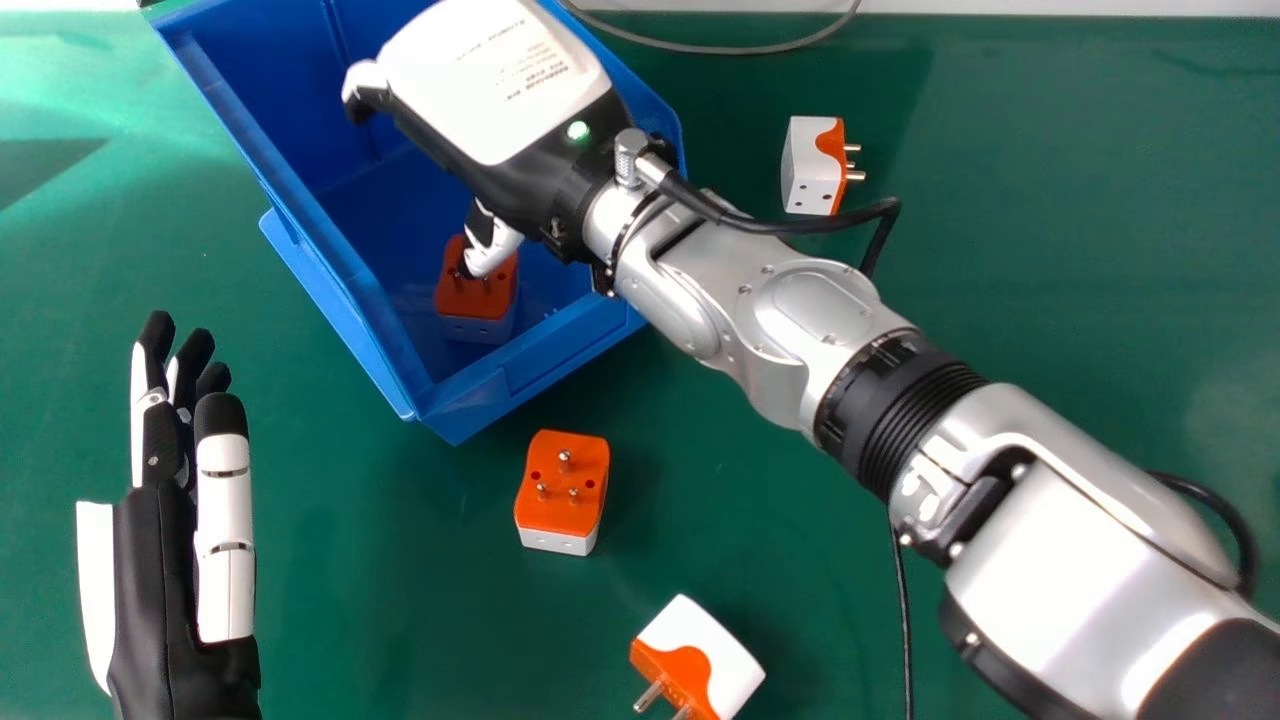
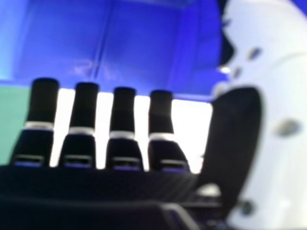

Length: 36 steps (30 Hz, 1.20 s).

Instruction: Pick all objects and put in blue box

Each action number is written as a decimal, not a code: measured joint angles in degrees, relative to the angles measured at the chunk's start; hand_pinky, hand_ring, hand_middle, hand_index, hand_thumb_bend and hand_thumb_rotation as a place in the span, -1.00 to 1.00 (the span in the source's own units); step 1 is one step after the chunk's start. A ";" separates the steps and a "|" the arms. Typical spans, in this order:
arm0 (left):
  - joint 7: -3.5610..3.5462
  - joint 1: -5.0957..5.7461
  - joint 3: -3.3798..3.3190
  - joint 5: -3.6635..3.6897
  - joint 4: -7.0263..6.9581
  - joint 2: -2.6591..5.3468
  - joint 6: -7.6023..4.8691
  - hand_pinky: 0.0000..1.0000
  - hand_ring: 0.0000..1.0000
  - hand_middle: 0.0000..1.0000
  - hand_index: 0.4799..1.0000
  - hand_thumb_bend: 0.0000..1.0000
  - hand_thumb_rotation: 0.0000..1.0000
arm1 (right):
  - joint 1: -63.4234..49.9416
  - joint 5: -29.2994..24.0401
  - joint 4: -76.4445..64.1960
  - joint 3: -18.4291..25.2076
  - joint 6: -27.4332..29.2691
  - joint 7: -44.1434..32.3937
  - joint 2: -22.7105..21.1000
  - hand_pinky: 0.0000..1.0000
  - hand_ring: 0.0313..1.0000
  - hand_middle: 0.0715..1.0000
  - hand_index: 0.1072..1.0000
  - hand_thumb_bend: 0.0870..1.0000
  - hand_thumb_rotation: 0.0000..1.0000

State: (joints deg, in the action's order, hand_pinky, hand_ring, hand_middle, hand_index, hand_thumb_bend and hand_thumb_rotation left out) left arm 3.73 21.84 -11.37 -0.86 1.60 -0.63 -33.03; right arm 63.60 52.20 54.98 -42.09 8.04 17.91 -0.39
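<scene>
In upper left, your right hand point(image 1: 500, 90) is over the blue box point(image 1: 345, 290), fingers loosely extended, holding nothing; your left hand point(image 1: 175, 560), lower left, is likewise. One adapter point(image 1: 478, 325) sits inside; other adapters lie upper right point(image 1: 810, 170) and lower middle.

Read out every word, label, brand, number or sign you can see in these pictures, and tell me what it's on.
White back of the right hand: several short lines of dark print, too small to read.
Plug adapters: no text that I can make out.
Blue box: none that I can make out.
</scene>
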 measured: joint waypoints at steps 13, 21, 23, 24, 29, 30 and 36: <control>-0.06 -0.47 0.08 -0.21 0.01 -0.32 0.23 0.85 0.87 0.91 0.93 -0.10 0.94 | -14.68 -0.34 -29.11 5.13 -1.22 -8.28 -10.95 0.21 0.44 0.48 0.40 0.27 -1.00; -0.87 -0.88 0.33 0.73 -0.14 -0.37 1.25 0.85 0.87 0.91 0.95 -0.10 0.92 | -25.26 0.20 -44.91 8.97 -0.63 -9.14 -16.64 0.18 0.42 0.46 0.39 0.36 -0.98; -0.82 -0.96 0.31 0.56 -0.15 -0.39 1.24 0.84 0.86 0.91 0.95 -0.10 0.93 | -28.10 0.12 -48.39 10.10 0.08 -9.39 -17.93 0.17 0.41 0.45 0.38 0.37 -0.99; -0.69 -0.96 0.29 0.26 -0.16 -0.39 1.25 0.84 0.86 0.90 0.94 -0.10 0.93 | -29.49 0.08 -50.05 10.69 0.31 -9.64 -18.42 0.16 0.41 0.45 0.39 0.38 -0.99; -0.20 -1.03 0.34 -0.32 -0.36 -0.35 1.74 0.81 0.84 0.89 0.90 -0.10 0.91 | -36.15 -0.32 -57.09 13.50 2.17 -10.29 -20.86 0.16 0.41 0.46 0.39 0.37 -0.99; -0.14 -1.09 0.37 -0.30 -0.42 -0.33 1.96 0.81 0.84 0.89 0.90 -0.10 0.91 | -37.69 -0.46 -58.24 14.21 2.74 -10.26 -21.18 0.16 0.41 0.46 0.39 0.37 -0.99; 0.01 -1.13 0.38 -0.21 -0.72 -0.30 2.47 0.78 0.83 0.87 0.86 -0.10 0.85 | -46.93 -1.17 -63.54 18.40 3.93 -9.45 -21.99 0.16 0.42 0.46 0.39 0.35 -0.99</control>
State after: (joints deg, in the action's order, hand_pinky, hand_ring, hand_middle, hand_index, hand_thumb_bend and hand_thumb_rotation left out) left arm 3.74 20.71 -10.99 -1.07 0.89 -0.93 -30.56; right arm 16.67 51.03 -8.56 -23.68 11.97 8.46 -22.38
